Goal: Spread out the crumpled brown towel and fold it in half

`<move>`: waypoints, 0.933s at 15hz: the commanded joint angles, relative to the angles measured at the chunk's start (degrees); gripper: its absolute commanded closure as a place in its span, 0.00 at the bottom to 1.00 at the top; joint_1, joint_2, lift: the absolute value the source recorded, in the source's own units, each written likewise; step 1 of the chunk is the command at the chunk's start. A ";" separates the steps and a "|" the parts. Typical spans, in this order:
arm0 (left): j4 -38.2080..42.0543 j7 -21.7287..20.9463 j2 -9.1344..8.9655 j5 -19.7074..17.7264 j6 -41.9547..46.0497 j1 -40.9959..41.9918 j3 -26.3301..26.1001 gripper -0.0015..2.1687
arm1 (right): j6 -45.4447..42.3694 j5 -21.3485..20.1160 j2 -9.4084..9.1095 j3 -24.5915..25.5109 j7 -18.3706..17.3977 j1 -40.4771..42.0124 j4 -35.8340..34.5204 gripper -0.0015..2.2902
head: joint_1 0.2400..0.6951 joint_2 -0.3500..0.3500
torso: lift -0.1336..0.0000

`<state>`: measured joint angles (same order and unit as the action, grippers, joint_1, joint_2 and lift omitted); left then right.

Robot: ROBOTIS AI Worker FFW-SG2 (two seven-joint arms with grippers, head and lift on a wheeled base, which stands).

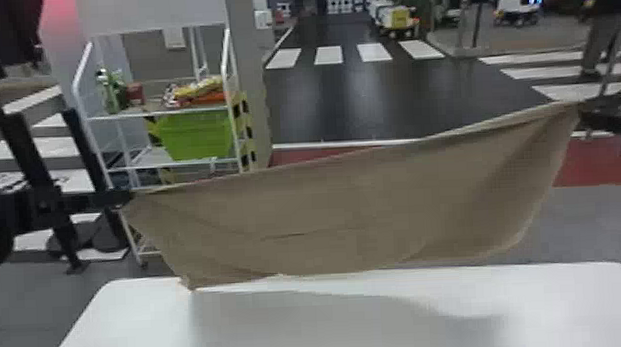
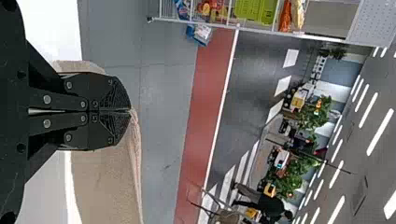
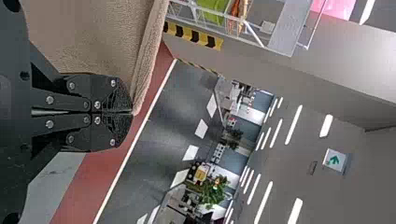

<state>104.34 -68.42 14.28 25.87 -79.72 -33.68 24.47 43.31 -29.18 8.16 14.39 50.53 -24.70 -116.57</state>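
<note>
Two ends of the brown towel [image 1: 351, 209] are in my grasp, so it hangs stretched between my arms. My left tool [image 1: 129, 195] is clamped on one end and my right tool [image 1: 580, 109] on the other, which sits higher in the head view, so the top edge slants. From the wrist views, I see the fingers of the left tool [image 2: 130, 111] pressed together on the cloth, and those of the right tool [image 3: 133, 112] pinching it right at their tips.

The lower edge sags around the far edge of the white desk [image 1: 331, 329], one lower corner hanging lowest on my left; I can't tell whether it touches. Behind that side stands a white shelf rack [image 1: 90, 90] holding a green basket [image 1: 197, 135].
</note>
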 commanded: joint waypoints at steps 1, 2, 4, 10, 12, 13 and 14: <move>8.07 -1.63 -0.22 -1.18 -2.34 6.17 2.43 0.84 | -0.98 4.57 2.12 4.16 0.80 9.05 -7.18 0.58 | 0.32 0.60 | 0.09; 12.38 -2.25 -0.31 -1.88 -2.16 11.71 4.27 0.84 | -4.67 7.64 3.09 6.53 1.15 15.91 -10.70 0.58 | 0.36 0.58 | 0.09; 17.83 -3.13 -1.63 -5.66 1.00 22.17 9.55 0.84 | -18.74 11.77 3.26 11.27 1.94 29.44 -13.60 0.58 | 0.48 0.58 | 0.09; 20.38 -7.08 -8.13 -10.67 27.90 43.70 20.97 0.84 | -52.14 17.66 4.05 18.57 4.23 54.05 -9.11 0.58 | 1.00 0.69 | 0.09; 18.01 -9.72 -8.48 -10.32 38.27 48.62 21.94 0.84 | -57.94 17.84 4.93 19.36 7.30 57.83 -6.12 0.58 | 1.00 0.73 | 0.09; 16.69 -10.60 -8.48 -9.61 43.02 50.21 22.03 0.84 | -59.87 17.49 5.72 19.45 8.01 59.41 -4.98 0.58 | 1.00 0.74 | 0.09; 15.11 -11.21 -8.48 -7.77 48.64 51.70 22.11 0.84 | -61.45 16.61 6.16 19.45 8.71 60.20 -3.40 0.58 | 1.00 0.75 | 0.09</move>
<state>121.61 -79.17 5.84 16.20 -39.04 15.50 46.33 -15.27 -11.64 13.49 33.74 58.80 33.69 -122.15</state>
